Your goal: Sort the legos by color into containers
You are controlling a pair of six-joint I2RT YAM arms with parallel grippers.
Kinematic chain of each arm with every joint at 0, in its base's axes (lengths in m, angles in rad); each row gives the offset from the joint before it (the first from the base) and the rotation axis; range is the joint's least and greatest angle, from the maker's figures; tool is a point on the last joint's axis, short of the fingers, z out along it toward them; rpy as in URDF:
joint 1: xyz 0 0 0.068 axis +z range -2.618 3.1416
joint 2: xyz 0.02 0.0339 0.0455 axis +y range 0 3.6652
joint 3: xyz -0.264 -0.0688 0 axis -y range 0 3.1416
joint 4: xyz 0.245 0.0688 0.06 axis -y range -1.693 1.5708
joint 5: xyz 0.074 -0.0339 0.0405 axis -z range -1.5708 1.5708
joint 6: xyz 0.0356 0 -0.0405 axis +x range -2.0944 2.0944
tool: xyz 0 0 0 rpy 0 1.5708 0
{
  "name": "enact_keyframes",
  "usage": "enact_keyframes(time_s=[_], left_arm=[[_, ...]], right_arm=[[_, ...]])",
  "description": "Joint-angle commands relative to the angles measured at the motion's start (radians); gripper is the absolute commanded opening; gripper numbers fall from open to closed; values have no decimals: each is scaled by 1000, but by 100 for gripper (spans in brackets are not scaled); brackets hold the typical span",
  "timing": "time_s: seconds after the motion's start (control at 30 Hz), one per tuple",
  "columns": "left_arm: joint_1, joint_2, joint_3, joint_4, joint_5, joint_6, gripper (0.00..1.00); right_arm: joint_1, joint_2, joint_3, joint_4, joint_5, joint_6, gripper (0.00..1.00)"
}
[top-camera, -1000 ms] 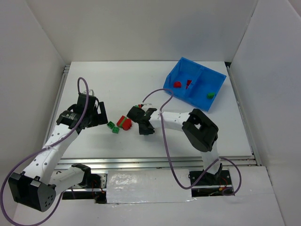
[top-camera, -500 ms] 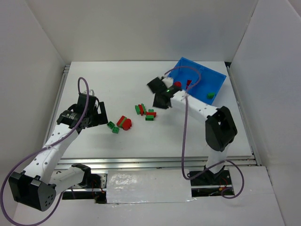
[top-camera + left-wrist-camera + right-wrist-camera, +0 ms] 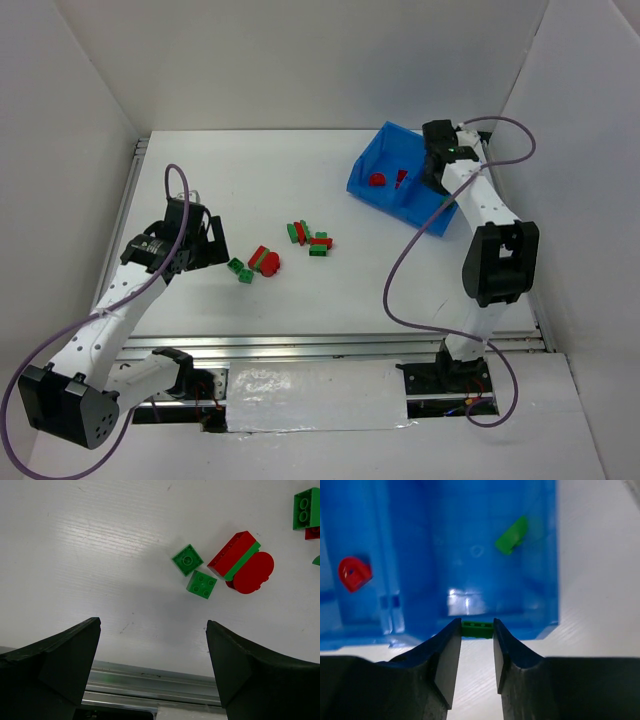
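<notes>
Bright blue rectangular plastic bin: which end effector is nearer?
Right. Right end effector is above the bin; left end effector is far off, near loose red and green plastic bricks.

In the bin (image 3: 362, 170), bricks (image 3: 377, 180) lay in the left compartment and a lone brick (image 3: 512, 535) in the right, under the right gripper (image 3: 438, 165) and its held brick (image 3: 477, 629). Left of the bin lay a cluster (image 3: 310, 238); farther left, a second group (image 3: 255, 264).

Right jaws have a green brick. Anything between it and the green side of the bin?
Nothing visible. The held green brick hangs at the near wall of the blue bin, by the compartment holding a loose green brick. The divider and red brick sit off to one side.
</notes>
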Motion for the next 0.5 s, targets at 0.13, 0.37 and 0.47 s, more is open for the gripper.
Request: enact_keyframes(time_s=[0.13, 0.37, 0.47], left_arm=[[-5, 1, -4, 16, -10, -3, 100], [-5, 24, 1, 12, -17, -5, 99], [-5, 23, -2, 16, -20, -8, 99]], right_arm=[[-87, 85, 170, -57, 49, -52, 74], [-81, 99, 288, -96, -54, -80, 100], [34, 8, 229, -53, -154, -115, 100]])
